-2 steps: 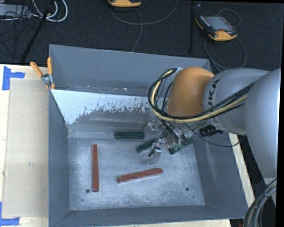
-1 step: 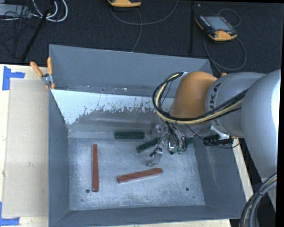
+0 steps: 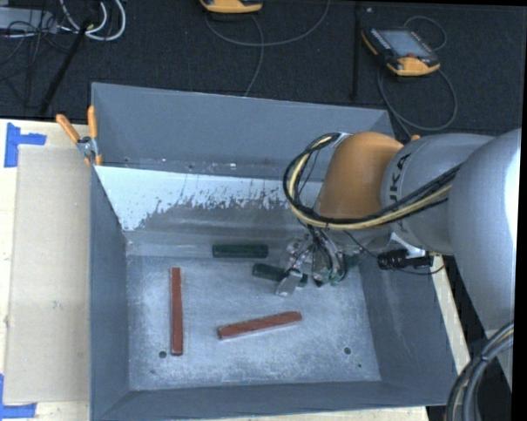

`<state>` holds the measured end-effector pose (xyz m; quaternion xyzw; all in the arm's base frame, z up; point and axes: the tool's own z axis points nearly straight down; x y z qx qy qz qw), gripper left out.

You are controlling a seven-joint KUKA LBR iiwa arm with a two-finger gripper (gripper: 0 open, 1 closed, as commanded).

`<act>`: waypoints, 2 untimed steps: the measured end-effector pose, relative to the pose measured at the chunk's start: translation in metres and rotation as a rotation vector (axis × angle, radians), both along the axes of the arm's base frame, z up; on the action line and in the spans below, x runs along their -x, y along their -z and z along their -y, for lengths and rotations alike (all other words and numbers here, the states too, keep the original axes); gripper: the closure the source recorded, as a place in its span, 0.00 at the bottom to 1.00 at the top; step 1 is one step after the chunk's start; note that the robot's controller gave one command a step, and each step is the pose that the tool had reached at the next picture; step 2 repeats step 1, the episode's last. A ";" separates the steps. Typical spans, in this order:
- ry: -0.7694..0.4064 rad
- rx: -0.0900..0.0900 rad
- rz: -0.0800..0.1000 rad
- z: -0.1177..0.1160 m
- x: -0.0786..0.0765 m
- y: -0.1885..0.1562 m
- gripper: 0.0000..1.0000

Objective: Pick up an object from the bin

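I am looking down into the grey bin [image 3: 249, 139], and the pincer [image 3: 288, 281] is standing low over the floor in its back right part, with the arm coming in from the right. I cannot tell whether the pincer is released or clenched. For that reason I am not claiming that it is grasping anything.

The thing I am watching is a small dark piece [image 3: 264, 271]. It is lying partly under the pincer, at its fingers. I cannot tell if the two are touching or only very near. Its long axis is running left to right, so one short end is reaching under the pincer. By my judgement, the coming move is turning on this: the piece is reaching under the pincer, between its fingers, and the closing should go across the narrow side, from front to back.

The bin is holding three more things, all flat on the floor. A longer dark green bar [image 3: 240, 250] is lying further left of the pincer and a little toward the back wall, near the small piece but apart from it, with its axis also left to right. A red-brown stick [image 3: 259, 325] is lying in front of the pincer and slightly left, almost left to right, with its right end tilted a little toward the back. A second red-brown stick [image 3: 177, 311] is lying well apart, far to the left, and is running front to back.
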<state>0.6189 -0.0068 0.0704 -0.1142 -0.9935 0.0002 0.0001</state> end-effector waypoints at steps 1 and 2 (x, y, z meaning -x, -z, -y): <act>-0.087 0.000 0.008 -0.005 0.019 -0.151 1.00; -0.087 0.000 0.008 -0.005 0.019 -0.151 1.00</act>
